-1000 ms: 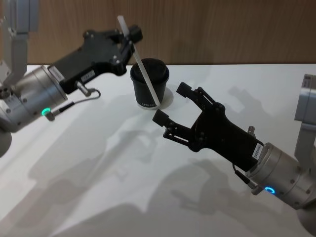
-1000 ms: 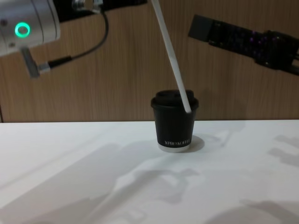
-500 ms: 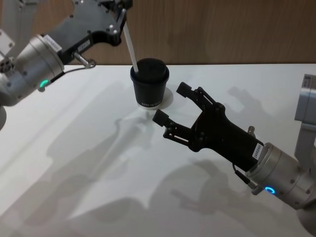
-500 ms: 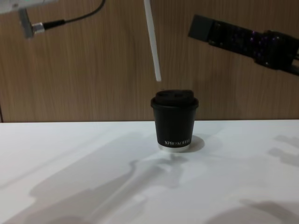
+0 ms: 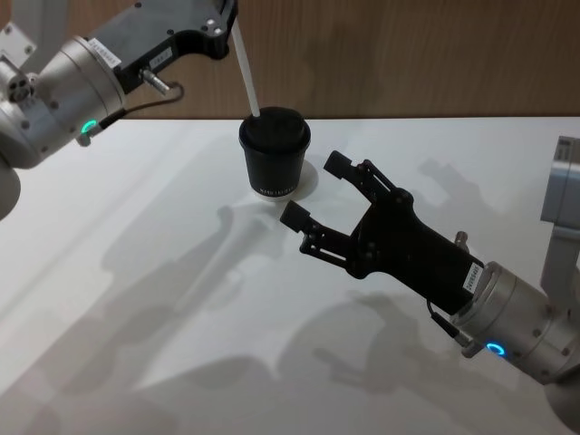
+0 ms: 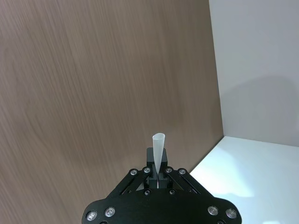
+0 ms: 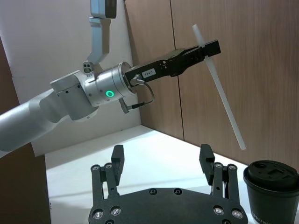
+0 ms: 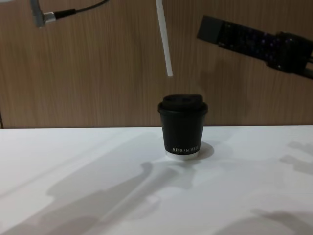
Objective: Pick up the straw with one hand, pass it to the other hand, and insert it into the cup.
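Two tools at work. Grips straw (image 5: 246,72) near top end with left tool (image 5: 231,18), high over bench (image 5: 136,272), close to wood wall. Hangs straw tilted, lower tip just above lid of cup (image 5: 275,159), apart from it. Holds right tool (image 5: 314,190) spread wide and empty, near cup, on its robot-side right. Stands cup upright on bench, lid on.
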